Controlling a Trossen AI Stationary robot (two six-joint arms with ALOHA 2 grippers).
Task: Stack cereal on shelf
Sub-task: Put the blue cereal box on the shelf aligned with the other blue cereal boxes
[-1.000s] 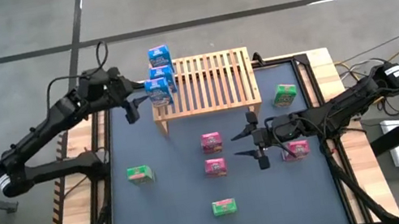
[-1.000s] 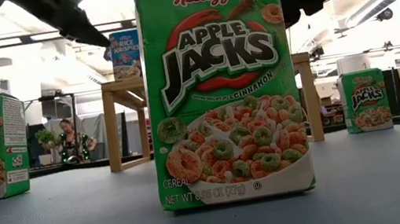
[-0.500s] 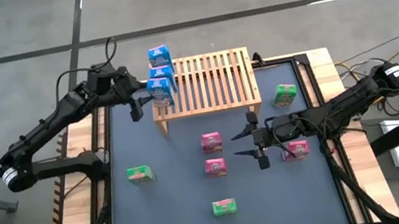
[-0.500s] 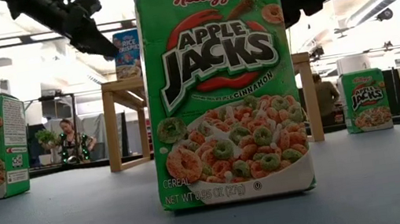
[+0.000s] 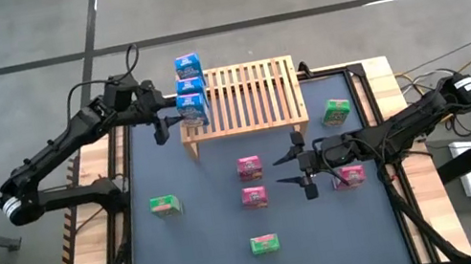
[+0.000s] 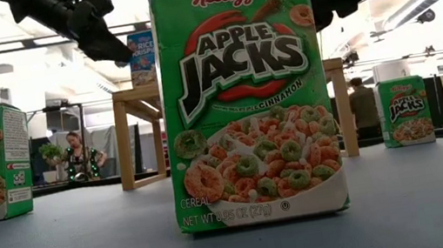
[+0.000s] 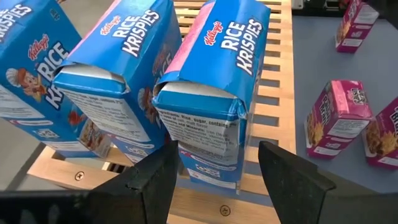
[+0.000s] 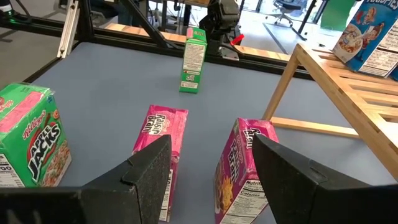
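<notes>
Three blue cereal boxes point(image 5: 190, 87) stand in a row on the left end of the light-wood shelf point(image 5: 253, 95). My left gripper point(image 5: 165, 120) reaches in from the table's left and is part open at the nearest blue box point(image 7: 208, 118). Pink cereal boxes point(image 5: 248, 167) point(image 5: 254, 197) point(image 5: 352, 175) and green ones point(image 5: 336, 112) point(image 5: 164, 204) point(image 5: 265, 242) rest on the dark tabletop. My right gripper point(image 5: 305, 170) hovers open over the table, right of the middle pink boxes, with nothing between its fingers point(image 8: 149, 168). My left gripper holds its two fingers apart at the nearest blue box, low down by the narrow side panel point(image 7: 189, 158) that faces the arm. The fingers come from the table's left, slanting a little downward. The box stands on the shelf's slats beside the other two.
A green box point(image 6: 243, 94) stands close before the low camera and hides much of the shelf there. The shelf's middle and right slats point(image 5: 267, 88) are bare. A person point(image 6: 76, 154) shows in the room beyond the table.
My left gripper has gone a little toward the shelf and downward by the blue box, rolling slightly, then kept still. The box has come in closer beside the other two blue boxes. The right arm has not moved.
</notes>
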